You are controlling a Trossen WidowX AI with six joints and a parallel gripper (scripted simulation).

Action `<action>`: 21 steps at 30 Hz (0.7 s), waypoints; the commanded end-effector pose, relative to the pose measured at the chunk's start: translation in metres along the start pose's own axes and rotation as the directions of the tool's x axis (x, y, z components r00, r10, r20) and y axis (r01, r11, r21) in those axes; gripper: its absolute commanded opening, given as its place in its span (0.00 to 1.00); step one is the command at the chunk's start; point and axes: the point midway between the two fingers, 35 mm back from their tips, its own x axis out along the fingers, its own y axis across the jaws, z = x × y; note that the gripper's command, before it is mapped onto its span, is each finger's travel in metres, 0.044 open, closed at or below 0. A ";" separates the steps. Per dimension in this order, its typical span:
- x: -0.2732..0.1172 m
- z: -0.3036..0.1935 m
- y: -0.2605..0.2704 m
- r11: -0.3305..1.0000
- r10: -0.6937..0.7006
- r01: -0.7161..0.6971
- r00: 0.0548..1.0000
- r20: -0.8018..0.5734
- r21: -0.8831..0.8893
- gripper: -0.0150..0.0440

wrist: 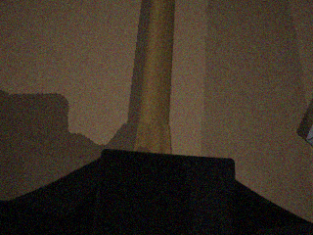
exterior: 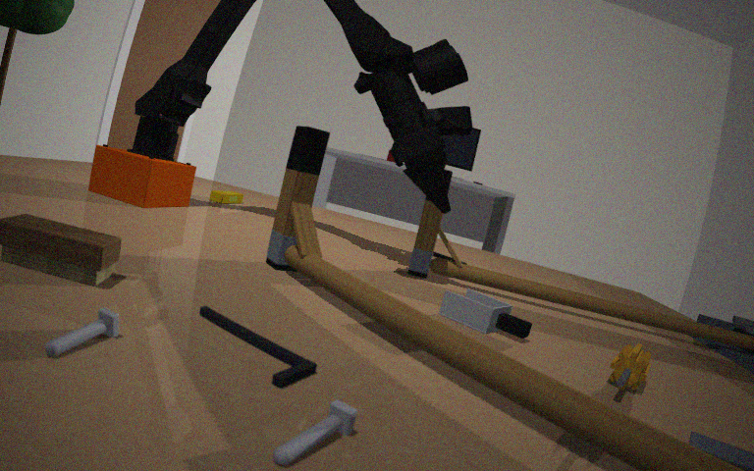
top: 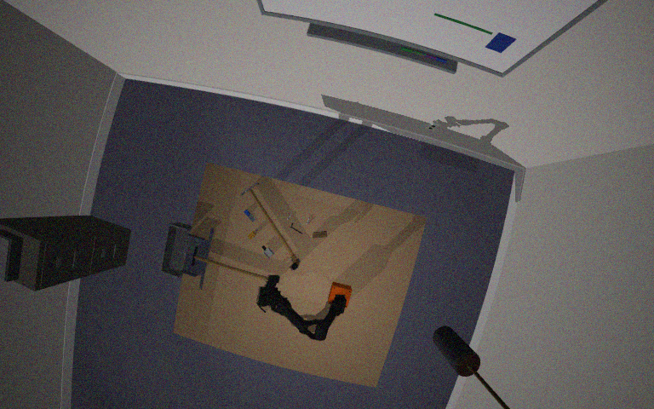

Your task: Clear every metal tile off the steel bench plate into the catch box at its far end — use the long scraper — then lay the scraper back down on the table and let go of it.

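My gripper (top: 272,279) (exterior: 436,205) is shut on the upright wooden grip of the long scraper; the fingertips also show at the bottom of the wrist view (wrist: 163,154). The scraper's pale wooden shaft (top: 233,268) (exterior: 528,284) (wrist: 160,69) runs low over the table to the bench plate. The grip's grey foot is at or just above the table; I cannot tell which. The blue-grey bench plate (top: 200,242) is at the table's left edge in the top view, with the scraper's dark head over it. The grey catch box (top: 174,250) is at its far end. No metal tiles can be made out.
A second long-handled tool (top: 273,224) (exterior: 411,325) lies diagonally beside the scraper. Near it are a grey block with a black end (top: 267,250) (exterior: 475,310), a yellow-handled item (top: 252,234), a blue item (top: 249,214), a black hex key (exterior: 249,339), bolts and a brown brush (top: 319,234).
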 end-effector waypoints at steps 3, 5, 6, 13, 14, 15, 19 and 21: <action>0.003 0.014 0.000 1.000 -0.001 0.001 1.000 0.017 0.003 0.25; 0.005 0.017 0.000 1.000 -0.001 0.001 1.000 0.017 0.003 0.25; 0.005 0.018 0.000 1.000 -0.001 0.001 1.000 0.017 0.003 0.25; 0.011 0.026 0.000 1.000 -0.001 0.001 1.000 0.018 0.003 0.25; 0.012 0.027 0.000 1.000 -0.001 0.001 1.000 0.018 0.003 0.25; 0.013 0.028 0.000 1.000 -0.001 0.001 1.000 0.018 0.003 0.25; 0.016 0.033 0.001 1.000 -0.001 0.001 1.000 0.019 0.003 0.25; 0.018 0.035 0.001 1.000 -0.001 0.001 1.000 0.019 0.003 0.25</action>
